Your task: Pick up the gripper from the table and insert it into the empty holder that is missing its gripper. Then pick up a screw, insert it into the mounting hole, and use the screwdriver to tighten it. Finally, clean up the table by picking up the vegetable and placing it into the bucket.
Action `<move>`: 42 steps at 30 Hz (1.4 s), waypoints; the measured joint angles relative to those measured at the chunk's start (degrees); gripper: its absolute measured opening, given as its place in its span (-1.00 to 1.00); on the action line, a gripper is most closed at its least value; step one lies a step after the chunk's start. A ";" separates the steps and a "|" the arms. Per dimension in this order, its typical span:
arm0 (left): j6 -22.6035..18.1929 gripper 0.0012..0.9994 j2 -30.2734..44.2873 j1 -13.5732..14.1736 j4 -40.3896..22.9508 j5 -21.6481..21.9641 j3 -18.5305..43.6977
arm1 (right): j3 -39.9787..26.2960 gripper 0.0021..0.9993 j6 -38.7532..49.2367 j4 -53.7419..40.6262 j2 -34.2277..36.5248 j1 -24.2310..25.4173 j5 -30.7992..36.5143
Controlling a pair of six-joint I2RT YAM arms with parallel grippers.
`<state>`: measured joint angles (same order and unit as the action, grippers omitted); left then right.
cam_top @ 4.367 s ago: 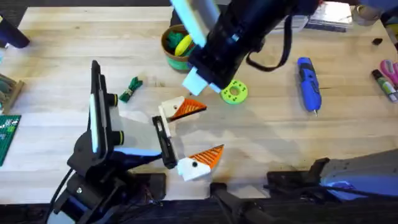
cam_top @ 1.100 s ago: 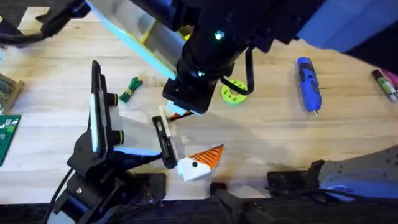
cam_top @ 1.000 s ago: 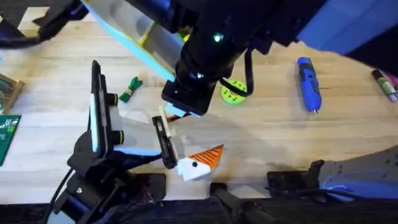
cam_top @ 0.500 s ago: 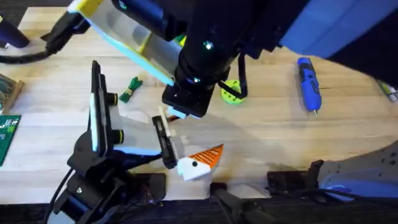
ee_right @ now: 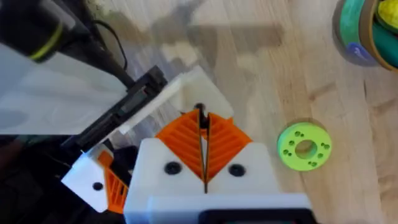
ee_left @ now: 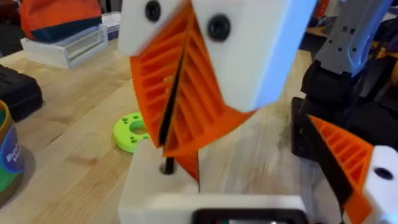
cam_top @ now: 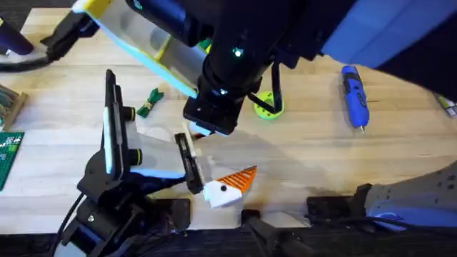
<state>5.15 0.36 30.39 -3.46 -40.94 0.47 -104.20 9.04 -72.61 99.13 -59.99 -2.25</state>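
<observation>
My right gripper (cam_top: 202, 130) reaches across to the holder (cam_top: 187, 140) on the left arm. Its orange fingers (ee_right: 202, 118) are shut on a thin dark screw (ee_left: 169, 163), whose tip is at the hole in the white holder (ee_left: 149, 193). The right gripper covers the holder's front, so the orange gripper part there is hidden. My left gripper (cam_top: 214, 158) stands open, with one orange finger (ee_left: 342, 155) on its far mount. The vegetable (cam_top: 148, 102) lies between the arms. The blue screwdriver (cam_top: 355, 95) lies at the right. The bucket (ee_right: 367, 31) stands behind, mostly under the right arm.
A bright green ring disc (cam_top: 270, 107) lies just right of the right gripper. A green circuit board (cam_top: 8, 158) sits at the table's left edge, and a black case (ee_left: 18, 93) is near the bucket. Bare wood lies between disc and screwdriver.
The right arm has come down from beside the green disc onto the holder. Over the last second it crept slightly left and lower. The left arm has stayed still.
</observation>
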 joint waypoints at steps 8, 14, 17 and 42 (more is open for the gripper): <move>-0.03 0.97 -0.02 0.00 0.00 -0.05 0.00 | 0.00 -0.99 0.00 0.23 0.71 0.00 -2.13; 0.48 0.97 0.07 0.00 -0.07 -0.27 0.00 | -0.02 -0.99 0.00 0.34 1.77 0.04 -2.35; 0.50 0.97 0.07 0.00 -0.07 -0.27 0.00 | -0.02 -0.99 0.00 0.34 1.77 0.04 -2.35; -0.03 0.97 0.04 -0.04 0.00 -0.22 0.00 | 3.00 0.99 -1.79 -0.57 -4.39 12.85 -10.95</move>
<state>5.13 0.40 30.35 -3.46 -41.17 0.47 -101.20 7.25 -73.18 94.74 -47.14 -13.20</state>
